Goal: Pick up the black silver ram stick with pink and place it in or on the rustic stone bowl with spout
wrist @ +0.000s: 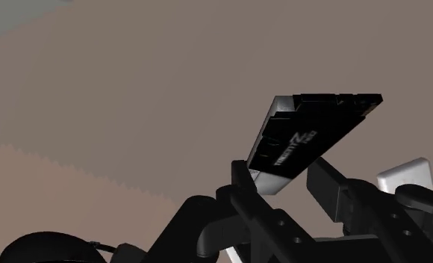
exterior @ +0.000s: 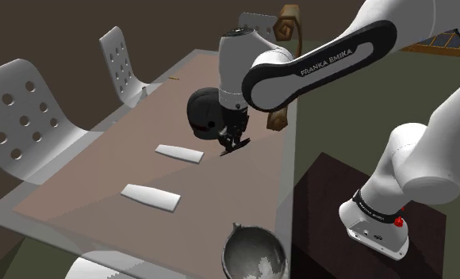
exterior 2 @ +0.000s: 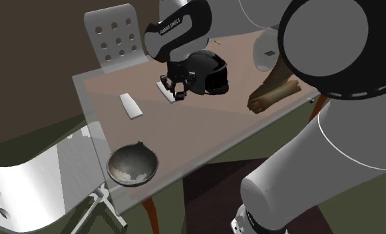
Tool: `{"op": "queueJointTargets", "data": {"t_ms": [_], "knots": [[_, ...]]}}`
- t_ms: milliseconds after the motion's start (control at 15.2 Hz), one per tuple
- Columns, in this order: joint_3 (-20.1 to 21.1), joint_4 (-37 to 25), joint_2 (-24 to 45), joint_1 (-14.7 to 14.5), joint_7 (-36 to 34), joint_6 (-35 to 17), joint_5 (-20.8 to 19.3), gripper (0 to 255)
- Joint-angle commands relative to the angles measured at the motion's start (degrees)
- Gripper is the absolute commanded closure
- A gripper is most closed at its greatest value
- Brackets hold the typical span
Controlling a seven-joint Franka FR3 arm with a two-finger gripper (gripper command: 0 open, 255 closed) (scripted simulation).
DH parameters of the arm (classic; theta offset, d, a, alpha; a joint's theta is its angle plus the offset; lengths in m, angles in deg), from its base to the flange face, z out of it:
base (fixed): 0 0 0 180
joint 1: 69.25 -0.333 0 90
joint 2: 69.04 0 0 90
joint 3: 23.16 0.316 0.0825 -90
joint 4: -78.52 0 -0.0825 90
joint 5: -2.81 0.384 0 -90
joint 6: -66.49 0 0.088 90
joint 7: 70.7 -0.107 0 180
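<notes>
Prob. a home dining rm: long brown-topped table [exterior: 93, 178] w/ pale rim, white hole-punched chairs [exterior: 22, 119] drawn up round it, olive floor [exterior 2: 32, 133] below, dark brown walls [exterior: 46, 24] behind.

I am looking over a long table [exterior: 86, 186] with a pinkish-brown top and a pale grey rim. A white chair [exterior: 18, 119] with round holes in its back is sitting close against the edge on the shoulder view's left, and a second chair [exterior: 124, 59] is standing further along. A dark brown wall [exterior: 54, 24] is closing the scene behind them (everything is reading dim), and an olive-green floor [exterior 2: 32, 136] is showing below.
</notes>
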State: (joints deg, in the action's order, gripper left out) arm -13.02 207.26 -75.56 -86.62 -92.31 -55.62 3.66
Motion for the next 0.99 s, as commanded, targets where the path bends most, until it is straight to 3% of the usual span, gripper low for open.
{"op": "queueJointTargets", "data": {"t_ms": [0,924], "knots": [[1.3,2.3,-2.1,-1.2,-2.1,-0.2,0.7,255],[13.1,8.4,-9.7,-10.7,-19.8,0.5,6.2,255]]}}
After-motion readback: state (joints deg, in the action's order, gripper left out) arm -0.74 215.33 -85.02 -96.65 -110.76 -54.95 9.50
